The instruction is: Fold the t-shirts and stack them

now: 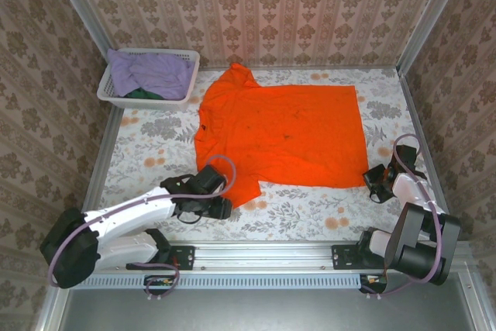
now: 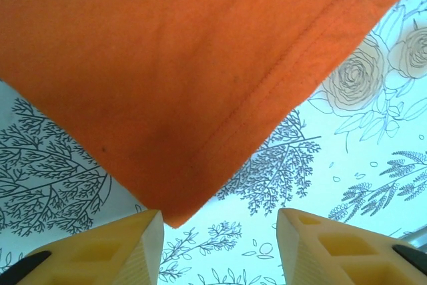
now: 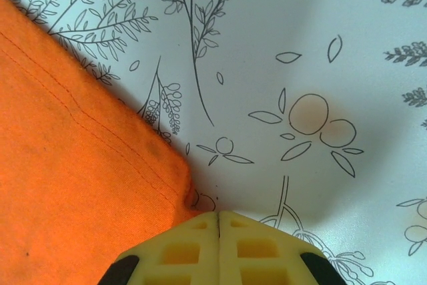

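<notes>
A bright orange t-shirt (image 1: 287, 129) lies spread flat in the middle of the table, neck to the left. My left gripper (image 1: 227, 195) sits at its near-left sleeve corner. In the left wrist view that gripper (image 2: 220, 245) is open, with the orange corner tip (image 2: 175, 215) just ahead of the left finger (image 2: 133, 248) and no cloth between the fingers. My right gripper (image 1: 370, 179) rests at the near-right hem corner. In the right wrist view it (image 3: 219, 217) is shut, and the puckered hem corner (image 3: 180, 188) touches its left finger.
A white lattice basket (image 1: 180, 100) stands at the back left, holding a lavender t-shirt (image 1: 151, 71) over a dark green one (image 1: 142, 94). Metal rails and patterned walls bound the floral tablecloth (image 1: 310, 211) on all sides.
</notes>
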